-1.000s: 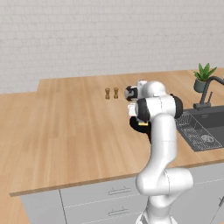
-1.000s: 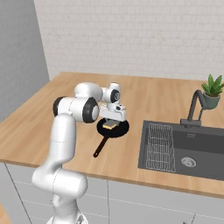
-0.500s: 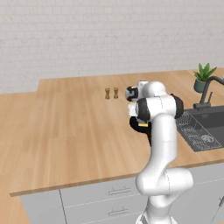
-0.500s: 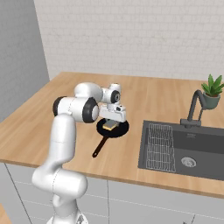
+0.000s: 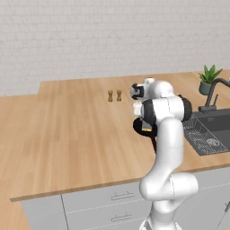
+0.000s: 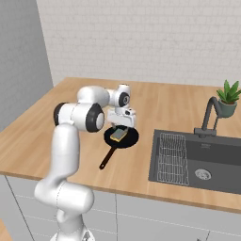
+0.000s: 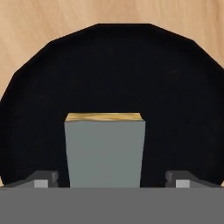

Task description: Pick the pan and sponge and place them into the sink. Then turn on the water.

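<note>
The black pan (image 6: 129, 139) lies on the wooden counter left of the sink (image 6: 221, 160), its thin handle (image 6: 107, 159) pointing toward the counter's front edge. The sponge (image 6: 118, 134) rests inside the pan, yellow with a grey scrub layer. My gripper (image 6: 121, 126) hangs just above it, pointing down. In the hand view the sponge (image 7: 105, 148) stands between my open gripper (image 7: 112, 180), with a gap to each of the fingertips (image 7: 41, 180), and the pan (image 7: 113, 65) spreads behind it. From the left base the pan (image 5: 140, 128) peeks out behind my arm. No water runs from the faucet (image 6: 207, 115).
A wire rack (image 6: 172, 157) lies in the sink's left part. A potted plant (image 6: 228, 96) stands behind the faucet. Two small shakers (image 5: 114, 95) stand on the counter toward the back wall. Wide bare counter stretches to the left of the pan.
</note>
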### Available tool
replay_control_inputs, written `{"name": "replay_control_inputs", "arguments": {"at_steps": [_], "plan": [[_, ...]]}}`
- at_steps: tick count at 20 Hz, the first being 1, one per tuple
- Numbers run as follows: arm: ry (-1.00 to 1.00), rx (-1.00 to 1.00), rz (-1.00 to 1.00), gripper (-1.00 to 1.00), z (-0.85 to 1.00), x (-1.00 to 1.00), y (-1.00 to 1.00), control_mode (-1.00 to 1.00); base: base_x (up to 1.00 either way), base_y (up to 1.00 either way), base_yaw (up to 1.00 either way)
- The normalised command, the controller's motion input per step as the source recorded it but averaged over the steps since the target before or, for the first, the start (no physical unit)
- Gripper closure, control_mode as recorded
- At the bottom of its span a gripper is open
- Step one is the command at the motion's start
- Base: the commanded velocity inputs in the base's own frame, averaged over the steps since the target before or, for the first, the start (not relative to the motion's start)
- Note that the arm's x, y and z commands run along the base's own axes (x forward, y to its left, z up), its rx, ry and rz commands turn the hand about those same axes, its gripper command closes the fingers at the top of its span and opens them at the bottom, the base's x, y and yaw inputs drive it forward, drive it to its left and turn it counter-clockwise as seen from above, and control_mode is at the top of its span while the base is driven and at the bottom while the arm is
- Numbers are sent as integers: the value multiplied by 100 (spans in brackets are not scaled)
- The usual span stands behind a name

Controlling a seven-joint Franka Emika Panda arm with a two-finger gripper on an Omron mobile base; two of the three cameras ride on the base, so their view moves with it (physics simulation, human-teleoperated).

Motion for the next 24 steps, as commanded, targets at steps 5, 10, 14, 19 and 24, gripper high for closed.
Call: {"name": "replay_control_inputs", "arguments": {"at_steps": [5,10,14,19,24], "plan": [[-6,0,0,-100,41,-72,-12,-100,0,0,0],[-1,0,0,-100,0,-100,-15,-100,0,0,0],[-7,0,0,-100,0,-100,0,-100,0,0,0],[-3,0,0,-100,0,-59,55,-100,0,0,0],[-4,0,0,-100,-5,-53,39,-100,0,0,0]]}}
